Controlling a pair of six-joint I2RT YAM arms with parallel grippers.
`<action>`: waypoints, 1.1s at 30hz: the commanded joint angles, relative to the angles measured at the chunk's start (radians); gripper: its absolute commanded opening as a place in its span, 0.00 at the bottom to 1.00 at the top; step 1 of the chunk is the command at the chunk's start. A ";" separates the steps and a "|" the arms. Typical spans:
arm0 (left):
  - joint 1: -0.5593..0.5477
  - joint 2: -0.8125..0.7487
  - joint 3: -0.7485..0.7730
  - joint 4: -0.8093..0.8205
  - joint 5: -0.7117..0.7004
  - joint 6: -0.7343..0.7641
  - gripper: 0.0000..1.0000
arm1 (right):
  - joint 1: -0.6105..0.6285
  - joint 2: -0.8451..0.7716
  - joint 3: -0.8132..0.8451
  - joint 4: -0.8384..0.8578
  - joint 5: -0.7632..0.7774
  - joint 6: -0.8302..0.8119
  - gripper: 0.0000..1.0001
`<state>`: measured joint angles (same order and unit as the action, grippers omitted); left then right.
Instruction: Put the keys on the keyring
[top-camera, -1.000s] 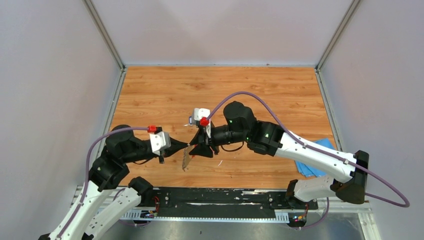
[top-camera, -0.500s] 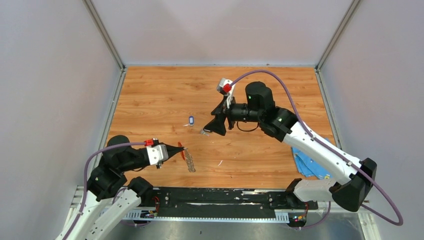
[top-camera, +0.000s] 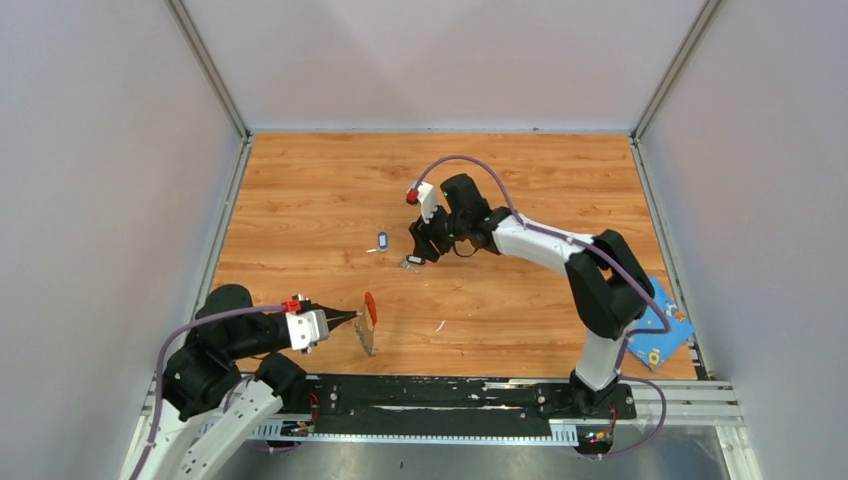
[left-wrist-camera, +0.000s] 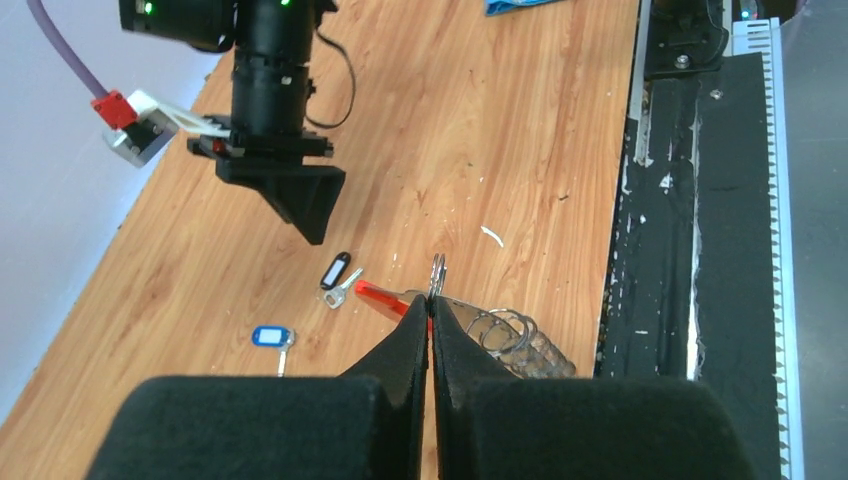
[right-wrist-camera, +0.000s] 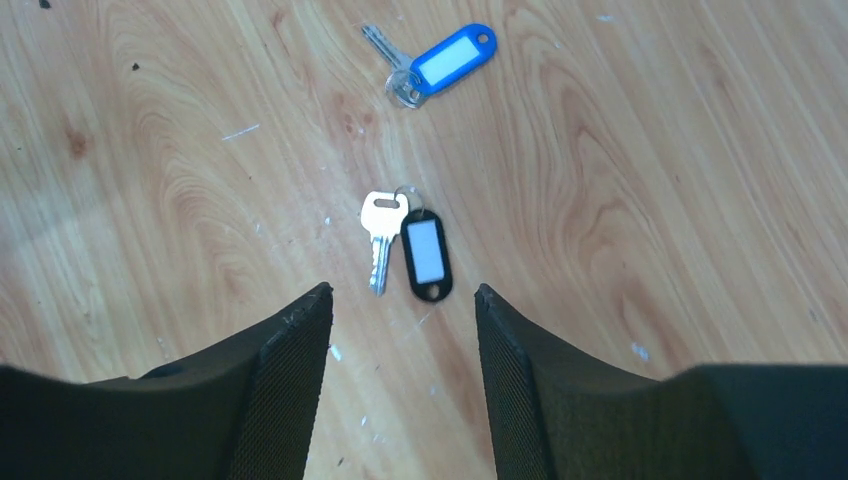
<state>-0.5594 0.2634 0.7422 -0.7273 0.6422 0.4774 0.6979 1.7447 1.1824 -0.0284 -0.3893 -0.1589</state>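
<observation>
My left gripper (left-wrist-camera: 430, 305) is shut on the keyring (left-wrist-camera: 505, 335), pinching a metal ring beside its red loop, with the grey pieces fanning out to the right. From above, the keyring (top-camera: 367, 325) hangs at the left gripper (top-camera: 356, 318) near the table's front. The black-headed key (right-wrist-camera: 425, 250) lies flat just ahead of my open right gripper (right-wrist-camera: 400, 295), outside the fingers. The blue-headed key (right-wrist-camera: 445, 60) lies farther off. In the top view the right gripper (top-camera: 418, 250) hovers over the black key (top-camera: 412, 262), and the blue key (top-camera: 381, 241) is to its left.
A blue cloth (top-camera: 655, 335) lies at the table's right front corner, beside the right arm's base. The black base rail (top-camera: 440, 400) runs along the near edge. Grey walls close in the wooden table (top-camera: 300, 200) on three sides.
The arms have parted: the left drew back toward the near left with the keyring. The right let go, swung away to the far side, then came down over the black key.
</observation>
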 joint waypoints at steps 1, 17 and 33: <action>-0.004 -0.044 0.039 -0.077 0.001 0.016 0.00 | -0.098 0.133 0.123 0.039 -0.321 -0.140 0.57; -0.004 0.001 0.065 -0.150 0.090 0.100 0.00 | -0.150 0.431 0.316 -0.038 -0.608 -0.223 0.50; -0.003 -0.007 0.077 -0.149 0.108 0.131 0.00 | -0.149 0.485 0.432 -0.274 -0.586 -0.318 0.47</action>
<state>-0.5594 0.2852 0.8047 -0.8745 0.7334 0.5953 0.5400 2.2044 1.5654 -0.2035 -0.9764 -0.4168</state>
